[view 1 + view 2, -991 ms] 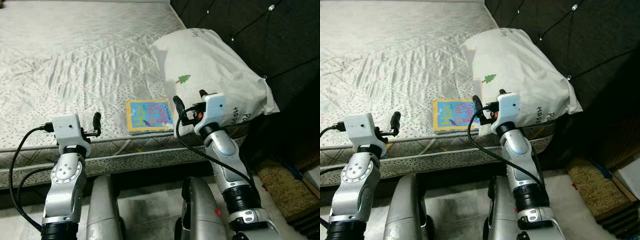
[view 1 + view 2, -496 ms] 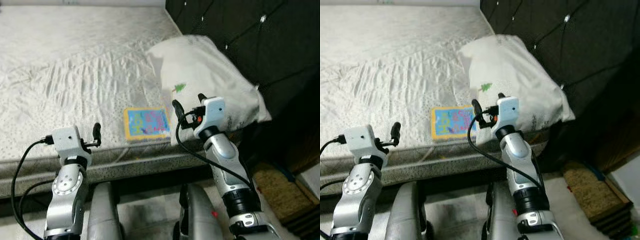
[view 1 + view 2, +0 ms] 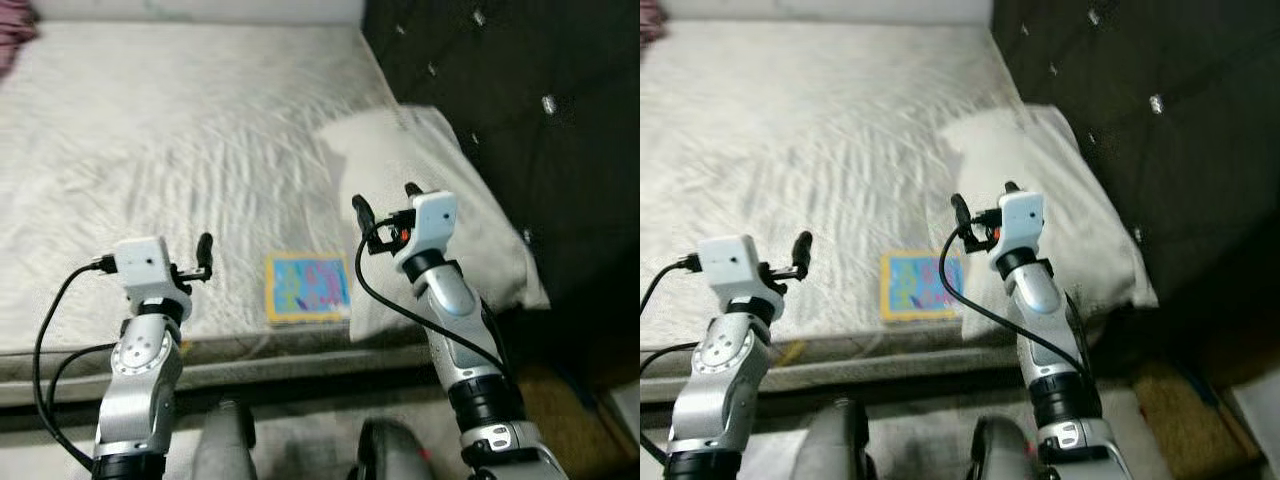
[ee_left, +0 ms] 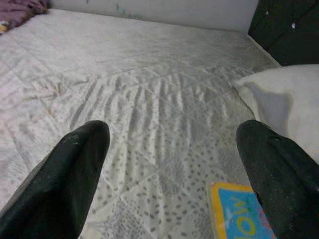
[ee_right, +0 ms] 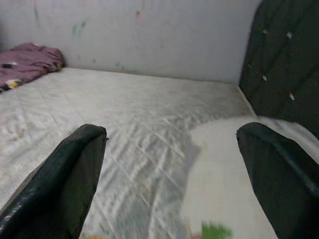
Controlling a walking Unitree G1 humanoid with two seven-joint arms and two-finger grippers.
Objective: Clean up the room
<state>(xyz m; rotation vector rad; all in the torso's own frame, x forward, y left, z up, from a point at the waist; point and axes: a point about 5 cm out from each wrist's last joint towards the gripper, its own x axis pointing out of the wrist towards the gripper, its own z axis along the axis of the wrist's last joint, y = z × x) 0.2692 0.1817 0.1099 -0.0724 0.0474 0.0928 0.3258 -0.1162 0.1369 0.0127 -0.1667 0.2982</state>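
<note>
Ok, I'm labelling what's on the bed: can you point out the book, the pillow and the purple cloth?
book [image 3: 306,287], left eye view, middle of its blue cover.
pillow [image 3: 450,200], left eye view, its white top face.
purple cloth [image 5: 27,55], right wrist view, middle of the heap.

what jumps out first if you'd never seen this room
The bright blue and yellow book lies flat near the front edge of the pale quilted mattress, beside a white pillow propped by the dark tufted headboard. Both claws hover open above the bed edge, left claw and right claw holding nothing.
</note>
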